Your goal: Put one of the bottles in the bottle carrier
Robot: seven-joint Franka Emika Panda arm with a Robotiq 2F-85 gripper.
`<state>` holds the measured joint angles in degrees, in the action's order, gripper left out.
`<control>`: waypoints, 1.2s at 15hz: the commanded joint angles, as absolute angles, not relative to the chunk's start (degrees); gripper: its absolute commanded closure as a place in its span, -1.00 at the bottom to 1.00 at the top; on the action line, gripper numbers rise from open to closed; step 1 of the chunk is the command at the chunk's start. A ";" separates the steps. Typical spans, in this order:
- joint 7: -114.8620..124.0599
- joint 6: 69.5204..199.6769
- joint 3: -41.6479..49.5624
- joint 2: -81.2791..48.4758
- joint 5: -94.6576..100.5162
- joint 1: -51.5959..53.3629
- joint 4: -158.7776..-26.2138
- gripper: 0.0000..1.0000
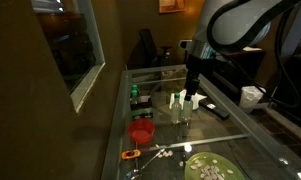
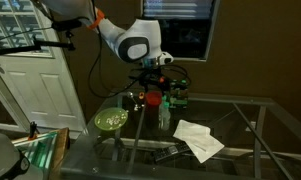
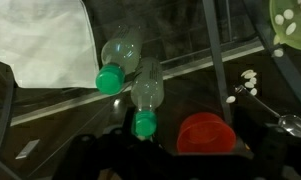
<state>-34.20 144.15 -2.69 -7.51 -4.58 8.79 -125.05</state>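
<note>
Robotiq gripper (image 1: 193, 92) just above two upright, green-capped bottles (image 3: 145, 92) on a glass table (image 1: 240, 135); jaws wide open. Red cup (image 3: 205, 133) just beside the bottles. Dark bottle carrier (image 1: 138, 97) farther along the table, apart from both. Green plate (image 2: 111, 120) and white cloth (image 2: 198, 140) nearby.

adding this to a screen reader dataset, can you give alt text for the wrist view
Two clear bottles with green caps stand close together on a glass table, seen from above. A red cup is just beside them, and a white sheet and a green plate fill the upper corners.
</note>
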 commanded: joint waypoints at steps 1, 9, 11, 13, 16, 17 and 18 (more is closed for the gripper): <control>-33.63 143.96 -4.86 -7.96 -3.97 6.71 -124.52 -1.00; -25.18 141.98 -4.09 -9.78 2.74 7.38 -121.78 -1.00; -22.66 141.89 -4.35 -10.55 5.58 7.59 -120.63 -1.00; -20.77 141.58 -4.64 -11.06 7.79 7.85 -119.53 -1.00; -18.99 140.14 -4.99 -12.73 10.03 8.09 -117.41 -1.00; -18.77 139.32 -5.07 -13.40 10.46 8.09 -116.50 -1.00; -18.79 138.87 -5.17 -14.19 10.65 8.02 -115.50 -1.00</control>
